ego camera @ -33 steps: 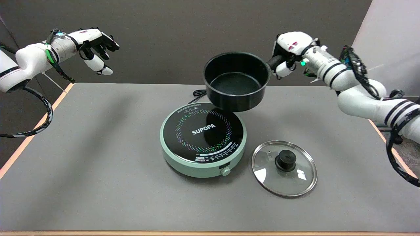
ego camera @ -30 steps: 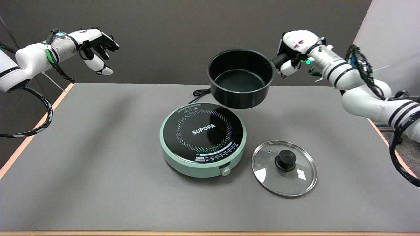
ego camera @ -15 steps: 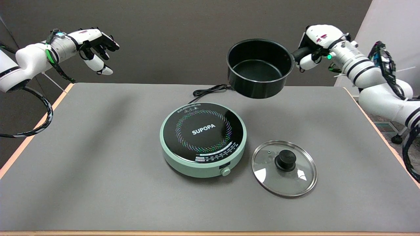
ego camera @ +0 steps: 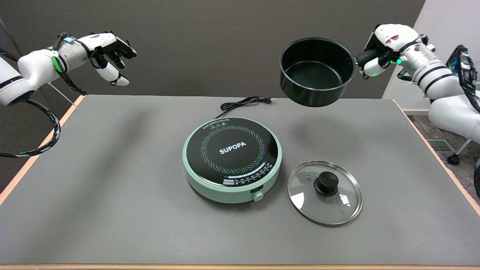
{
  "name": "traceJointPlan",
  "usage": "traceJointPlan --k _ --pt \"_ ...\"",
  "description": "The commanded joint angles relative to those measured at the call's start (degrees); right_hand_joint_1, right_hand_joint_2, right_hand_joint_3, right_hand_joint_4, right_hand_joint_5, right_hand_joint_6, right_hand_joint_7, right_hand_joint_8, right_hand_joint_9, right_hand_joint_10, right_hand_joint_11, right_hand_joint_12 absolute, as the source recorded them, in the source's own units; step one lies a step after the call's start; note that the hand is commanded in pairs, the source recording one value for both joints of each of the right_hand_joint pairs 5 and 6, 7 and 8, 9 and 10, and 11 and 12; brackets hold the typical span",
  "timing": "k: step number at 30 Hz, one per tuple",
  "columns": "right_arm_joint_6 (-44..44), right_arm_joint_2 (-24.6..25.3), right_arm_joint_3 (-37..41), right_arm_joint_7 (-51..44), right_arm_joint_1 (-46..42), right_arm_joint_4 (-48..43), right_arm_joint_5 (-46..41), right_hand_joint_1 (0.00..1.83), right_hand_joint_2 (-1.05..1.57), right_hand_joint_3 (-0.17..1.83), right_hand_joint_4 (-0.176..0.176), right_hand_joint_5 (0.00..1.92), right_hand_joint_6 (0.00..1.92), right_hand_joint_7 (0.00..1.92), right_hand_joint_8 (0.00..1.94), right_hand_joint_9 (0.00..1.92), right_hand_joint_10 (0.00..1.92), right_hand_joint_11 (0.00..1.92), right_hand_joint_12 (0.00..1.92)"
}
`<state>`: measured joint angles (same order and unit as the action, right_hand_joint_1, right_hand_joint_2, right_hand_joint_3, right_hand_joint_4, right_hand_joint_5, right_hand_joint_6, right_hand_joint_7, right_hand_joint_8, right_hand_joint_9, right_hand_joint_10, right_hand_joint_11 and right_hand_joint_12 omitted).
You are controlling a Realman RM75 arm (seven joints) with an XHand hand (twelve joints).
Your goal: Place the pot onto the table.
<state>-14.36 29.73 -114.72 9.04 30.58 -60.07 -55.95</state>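
The right hand (ego camera: 379, 48) grips the handle of the pot (ego camera: 317, 71), which hangs in the air, up and right of the induction cooker (ego camera: 231, 160). Held at 1 end only, it could tip or slip, dropping onto the table (ego camera: 112, 168) or the glass lid (ego camera: 324, 192).
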Motion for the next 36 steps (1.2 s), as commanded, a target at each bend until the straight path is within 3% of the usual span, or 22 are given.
traceJointPlan --k 1,8,15,28,36 --pt "1.3 -2.0 14.0 -0.1 -9.6 -0.7 -0.1 1.12 0.57 0.95 -0.110 1.57 1.57 1.57 1.57 1.57 1.57 1.57 1.57" --pt "2.9 -2.1 25.5 -1.5 -18.5 -6.0 -0.1 1.13 0.53 0.99 -0.110 1.57 1.57 1.57 1.57 1.57 1.57 1.57 1.57" --pt "6.0 -2.1 31.3 -1.6 -22.2 -9.2 -0.7 1.14 0.52 1.01 -0.111 1.56 1.56 1.56 1.56 1.56 1.56 1.56 1.56" --pt "5.8 -1.6 37.4 -16.7 -28.7 -8.1 -19.9 1.14 0.50 1.03 -0.111 1.55 1.55 1.55 1.55 1.55 1.55 1.55 1.55" --pt "3.2 -0.9 40.7 -23.0 -34.0 -7.2 -27.3 1.15 0.45 1.08 -0.111 1.54 1.54 1.54 1.54 1.54 1.54 1.54 1.54"
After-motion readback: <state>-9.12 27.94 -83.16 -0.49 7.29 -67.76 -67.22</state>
